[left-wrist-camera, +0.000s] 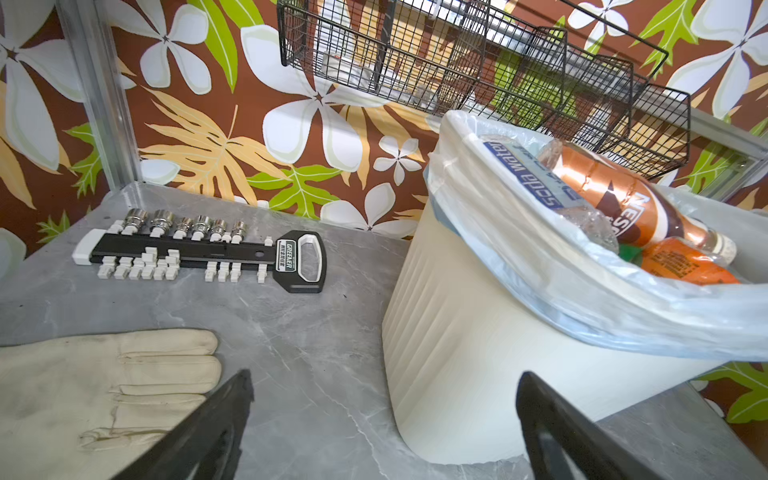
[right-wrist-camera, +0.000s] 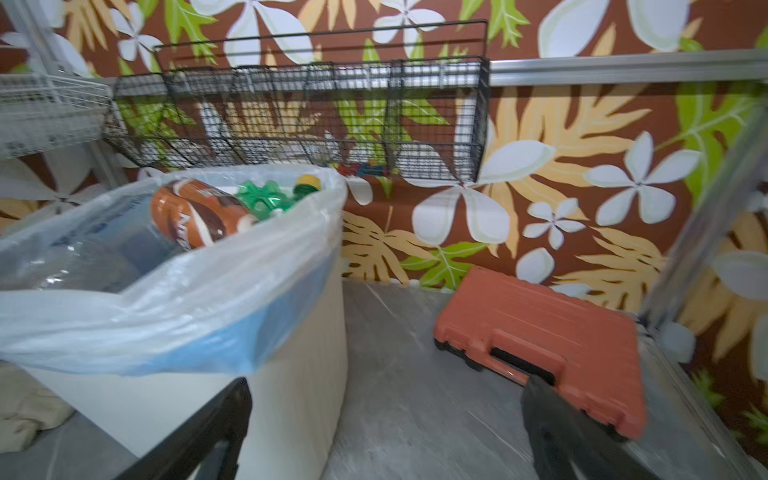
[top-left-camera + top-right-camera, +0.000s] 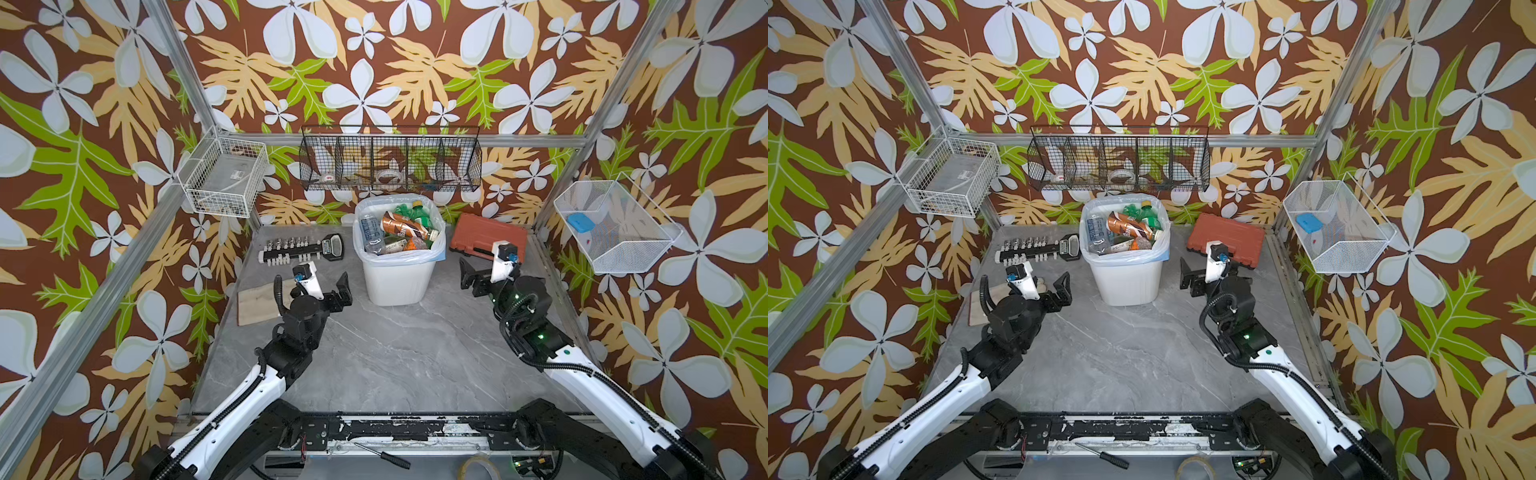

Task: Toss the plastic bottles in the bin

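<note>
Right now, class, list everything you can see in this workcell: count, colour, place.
plastic bottles: several, exact count hidden; brown, green, orange, clear; in the bin
bin: one; white, bluish liner; table's back centre
socket rail: one; black, chrome sockets; left of bin
work glove: one; cream; table's left side
tool case: one; red-brown; right of bin
divided wire basket: one; black; back wall
wire basket: one; white; left wall
mesh basket: one; white; right wall
screwdriver: one; black handle; below table's front edge
tape roll: one; translucent; same ledge
table: one; grey marble
left gripper: one; black; open, empty, left of bin
right gripper: one; black; open, empty, right of bin
</note>
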